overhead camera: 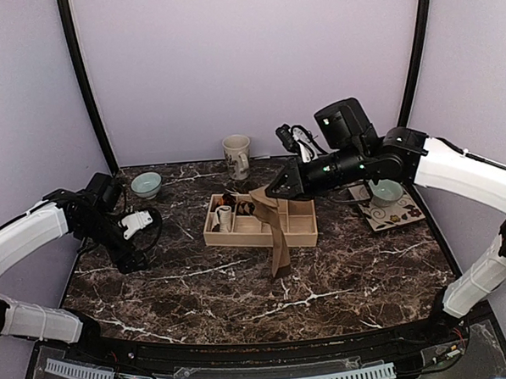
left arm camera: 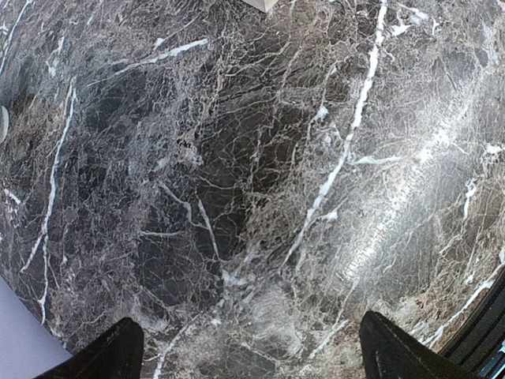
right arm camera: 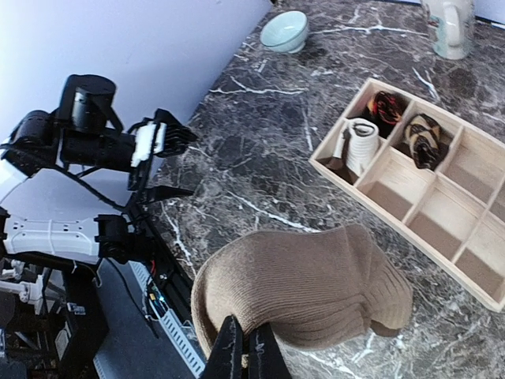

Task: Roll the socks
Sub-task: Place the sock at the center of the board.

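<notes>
Right gripper [right arm camera: 246,349]: fingers pressed together, pinching the edge of the tan sock, up above the tray.
Left gripper [left arm camera: 252,359]: fingers spread wide, nothing between them, low over bare marble near the table's left edge.
Grippers counted: two (one busy, one idle).
Tan sock [right arm camera: 308,284]: one, dangling lengthwise from the right gripper; its lower end hangs in front of the tray's near wall. Whether it touches the table cannot be told.
Argyle sock [right arm camera: 424,140]: one, bundled in a back-row compartment of the tray.
Tray [overhead camera: 298,235]: one, pale wood with dividers, at mid-table, nearer the back edge.
Other rolls in the tray: two, a white striped roll [right arm camera: 363,148] in the front-left compartment and a reddish-brown bundle [right arm camera: 385,106] behind it, just left of the argyle sock.
Mug [overhead camera: 237,155]: one, upright at the middle of the back edge.
Bowls: two, a teal bowl [overhead camera: 146,185] at the back-left corner and a second bowl [overhead camera: 385,191] on a patterned mat [overhead camera: 400,216] by the right edge.
Table [overhead camera: 199,286]: dark marble with white veins.
</notes>
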`<state>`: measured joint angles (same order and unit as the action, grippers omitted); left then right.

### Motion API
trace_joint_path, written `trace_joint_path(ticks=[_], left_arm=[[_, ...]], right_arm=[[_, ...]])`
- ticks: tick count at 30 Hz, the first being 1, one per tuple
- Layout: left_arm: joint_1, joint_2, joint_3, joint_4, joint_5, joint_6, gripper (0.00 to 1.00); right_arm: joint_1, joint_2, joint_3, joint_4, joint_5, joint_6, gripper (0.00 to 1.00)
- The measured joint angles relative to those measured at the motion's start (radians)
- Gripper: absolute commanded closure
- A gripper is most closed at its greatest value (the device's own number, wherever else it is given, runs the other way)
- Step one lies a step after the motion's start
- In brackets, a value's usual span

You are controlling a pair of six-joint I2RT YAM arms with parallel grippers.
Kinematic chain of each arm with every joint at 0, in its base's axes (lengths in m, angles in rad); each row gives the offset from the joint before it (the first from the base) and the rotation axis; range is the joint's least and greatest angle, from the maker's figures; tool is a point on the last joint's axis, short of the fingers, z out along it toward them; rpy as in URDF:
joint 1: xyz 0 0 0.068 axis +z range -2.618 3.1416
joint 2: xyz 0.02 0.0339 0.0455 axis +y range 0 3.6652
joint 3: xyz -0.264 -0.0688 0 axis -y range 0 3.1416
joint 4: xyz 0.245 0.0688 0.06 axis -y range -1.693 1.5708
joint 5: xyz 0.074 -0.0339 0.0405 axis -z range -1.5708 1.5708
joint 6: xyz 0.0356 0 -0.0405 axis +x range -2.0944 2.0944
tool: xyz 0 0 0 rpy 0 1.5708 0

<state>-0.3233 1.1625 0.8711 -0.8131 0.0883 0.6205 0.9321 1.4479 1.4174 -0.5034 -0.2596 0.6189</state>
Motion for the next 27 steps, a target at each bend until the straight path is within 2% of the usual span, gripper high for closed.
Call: trace_joint_path(ticks=[4, 8, 12, 21, 23, 27], left_arm=[[0.000, -0.003, 0.006, -0.008, 0.005, 0.000, 0.02], [0.001, -0.005, 0.010, -0.024, 0.011, 0.001, 0.02], [0.008, -0.016, 0.010, -0.032, 0.023, 0.007, 0.01], [0.075, -0.039, 0.010, -0.035, 0.072, 0.027, 0.01], [0.085, -0.045, 0.010, -0.038, 0.080, 0.030, 0.01], [0.096, -0.066, 0.010, -0.053, 0.092, 0.040, 0.01]], right_arm=[[-0.012, 0.020, 0.013, -0.053, 0.023, 0.004, 1.00], [-0.008, 0.120, 0.055, -0.021, 0.001, 0.031, 1.00], [0.019, 0.308, 0.133, 0.047, -0.025, 0.080, 1.00], [0.111, 0.784, 0.486, 0.195, -0.025, 0.231, 1.00], [0.116, 0.860, 0.543, 0.236, -0.029, 0.262, 0.93], [0.119, 1.014, 0.686, 0.289, -0.044, 0.317, 0.67]])
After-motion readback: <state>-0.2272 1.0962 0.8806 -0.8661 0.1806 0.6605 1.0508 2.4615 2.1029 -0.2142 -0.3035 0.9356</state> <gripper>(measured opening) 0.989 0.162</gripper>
